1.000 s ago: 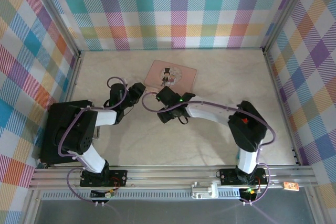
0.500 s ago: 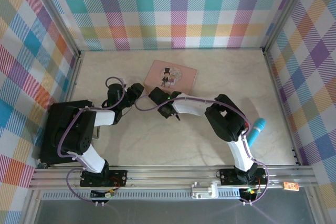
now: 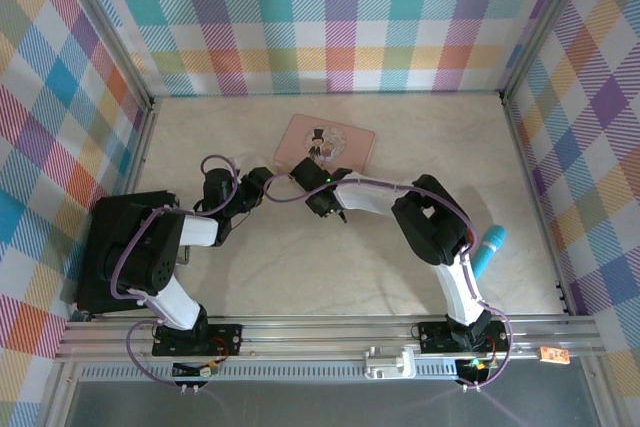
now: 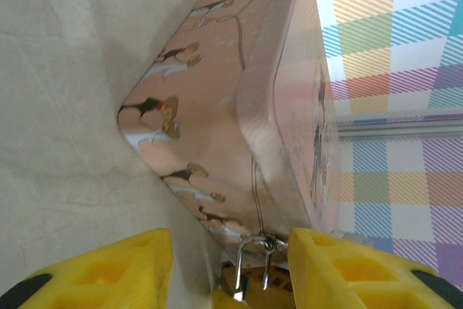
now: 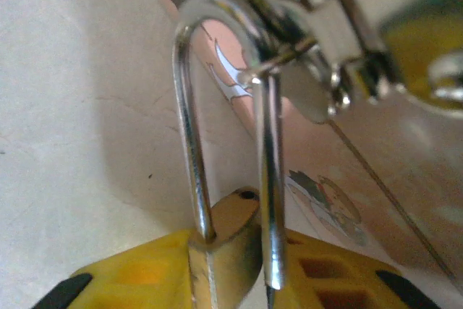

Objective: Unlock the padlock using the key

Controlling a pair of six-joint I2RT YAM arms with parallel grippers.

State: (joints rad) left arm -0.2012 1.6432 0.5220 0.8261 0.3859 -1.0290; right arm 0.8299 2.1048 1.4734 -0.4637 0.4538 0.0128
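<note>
The brass padlock (image 5: 233, 231) hangs by its steel shackle (image 5: 185, 106) from the latch of the pink tin (image 5: 325, 179). One shackle leg stands free of the body, beside its hole. My right gripper (image 5: 239, 269) is shut on the padlock body, yellow pads on both sides. In the left wrist view the padlock (image 4: 249, 280) sits low between the spread fingers of my left gripper (image 4: 228, 269), which is open and faces the tin (image 4: 217, 106). From above, the left gripper (image 3: 262, 181) and right gripper (image 3: 298, 175) meet at the tin's near left corner (image 3: 325, 142). The key is hidden.
Checked walls enclose the table (image 3: 300, 267) on three sides. A teal cylinder (image 3: 488, 249) lies at the right beside the right arm's elbow. Bare tabletop stretches in front of both grippers, toward the arm bases.
The right arm's elbow folded back and its gripper came down at the tin's corner, uncovering the teal cylinder. The right jaws closed onto the padlock. The left arm barely moved.
</note>
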